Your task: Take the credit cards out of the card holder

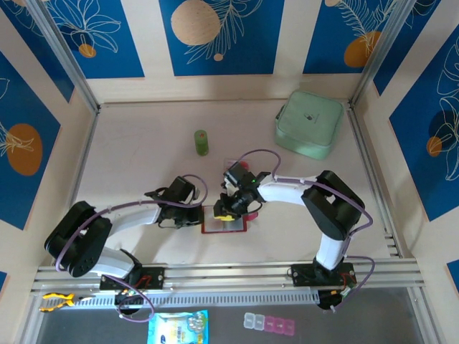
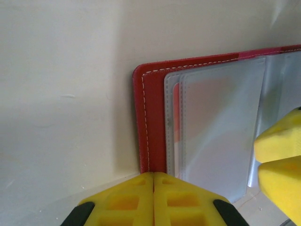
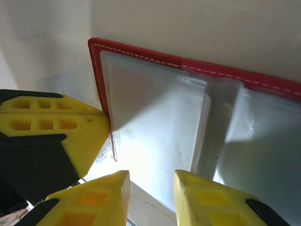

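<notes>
While the left gripper (image 2: 154, 178) rests shut, empty, at the wallet's (image 2: 149, 117) edge, the part-open right gripper (image 3: 151, 182), seemingly empty, hangs nearer the pocketed card (image 2: 176, 117).

I see a mint-green pouch (image 1: 309, 123) in the far right corner of the desk (image 1: 136, 158). A small green canister (image 1: 201, 142) stands toward the far edge, well left of it.

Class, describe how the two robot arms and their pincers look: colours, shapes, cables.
The left arm and right arm have white links with bulky black joints, and a thin purple cable loops alongside each. The left pincer and right pincer have blocky yellow fingers with rectangular recesses, on black mounts.
</notes>
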Controlling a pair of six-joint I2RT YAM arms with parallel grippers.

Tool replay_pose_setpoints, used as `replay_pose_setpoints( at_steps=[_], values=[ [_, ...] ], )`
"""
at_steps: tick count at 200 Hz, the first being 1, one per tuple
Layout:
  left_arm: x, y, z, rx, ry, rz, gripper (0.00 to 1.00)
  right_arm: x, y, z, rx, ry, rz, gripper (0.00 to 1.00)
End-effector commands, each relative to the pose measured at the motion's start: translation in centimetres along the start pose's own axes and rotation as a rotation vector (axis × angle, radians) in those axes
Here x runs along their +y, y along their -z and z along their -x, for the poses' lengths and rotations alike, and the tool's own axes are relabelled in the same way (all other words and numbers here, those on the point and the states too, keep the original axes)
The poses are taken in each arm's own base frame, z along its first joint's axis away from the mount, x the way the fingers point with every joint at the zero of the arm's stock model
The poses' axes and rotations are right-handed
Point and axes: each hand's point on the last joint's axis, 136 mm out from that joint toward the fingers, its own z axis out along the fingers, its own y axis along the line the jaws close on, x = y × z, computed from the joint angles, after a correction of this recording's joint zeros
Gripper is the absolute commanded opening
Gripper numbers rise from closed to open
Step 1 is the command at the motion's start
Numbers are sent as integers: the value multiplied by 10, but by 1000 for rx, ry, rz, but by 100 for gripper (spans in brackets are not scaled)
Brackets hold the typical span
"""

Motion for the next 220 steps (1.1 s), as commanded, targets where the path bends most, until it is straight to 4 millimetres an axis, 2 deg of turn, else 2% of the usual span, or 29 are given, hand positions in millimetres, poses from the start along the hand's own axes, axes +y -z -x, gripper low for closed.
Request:
replay_pose_setpoints(
  at_steps=[1,82,142,181,220],
  values=[
    [10,-2,-7,35,5,31,8,15,-1,2,11,14,38,31],
    [11,-2,-9,47,-4,38,8,-3,-7,2,17,0,-23,31],
    [16,0,-12,48,-5,54,8,-17,1,6,-10,7,-101,30],
    [14,2,-8,43,-8,57,8,-27,6,4,-12,4,-128,30],
    [7,12,0,18,-21,55,8,-28,5,3,-5,11,-104,30]
  ],
)
